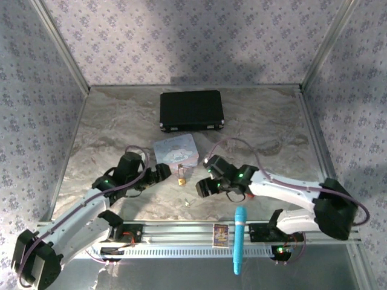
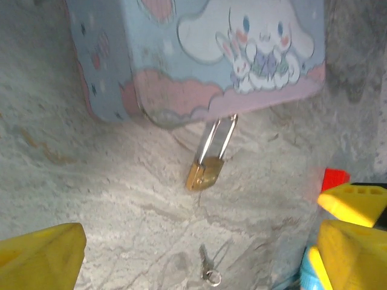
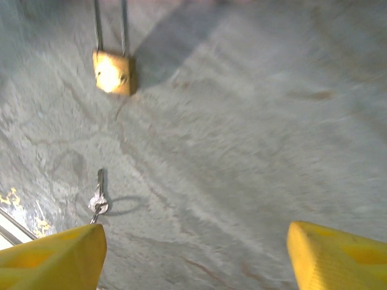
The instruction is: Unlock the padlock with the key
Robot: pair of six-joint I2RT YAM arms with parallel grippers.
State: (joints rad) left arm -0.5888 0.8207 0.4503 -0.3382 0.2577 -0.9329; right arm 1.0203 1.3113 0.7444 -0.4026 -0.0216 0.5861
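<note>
Both end effectors spread wide, nothing held. Padlock (image 2: 204, 172) lies just ahead of left end effector (image 1: 162, 172), its shackle apparently hooked at the tin's (image 2: 199, 54) edge, so it stays tethered. Key (image 3: 98, 196) lies flat on worktop (image 3: 254, 121), just ahead of right end effector's (image 3: 196, 260) left finger. My read: left steadies lock, right fetches key.

The padlock (image 1: 181, 180) is set against the near edge of the tin (image 1: 175, 150) — the key (image 1: 187, 203) is laid before it, apart; a case (image 1: 191, 110) is placed behind the tin.
</note>
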